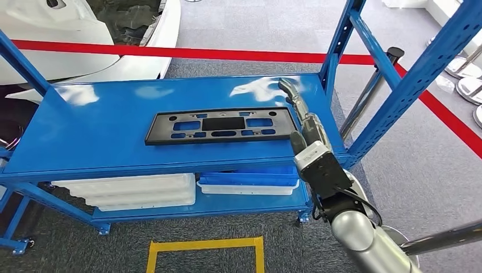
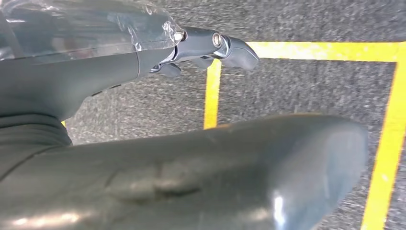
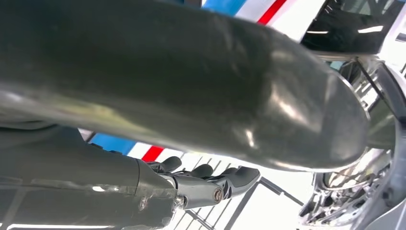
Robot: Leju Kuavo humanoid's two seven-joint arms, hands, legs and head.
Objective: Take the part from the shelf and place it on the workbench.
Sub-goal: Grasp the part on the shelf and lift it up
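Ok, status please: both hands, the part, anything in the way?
Right hand open, raised at the black part's right end, not gripping. Left hand open, low over the floor. Part flat on the blue shelf. Nothing blocking.

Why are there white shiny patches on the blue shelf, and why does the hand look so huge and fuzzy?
Head view: lamps overhead glare off the glossy shelf top. Both wrist views: the left hand and right hand sit so close to the cameras that the thumbs loom soft, with small highlights.

No legible text, label, brand, number or sign on any surface.
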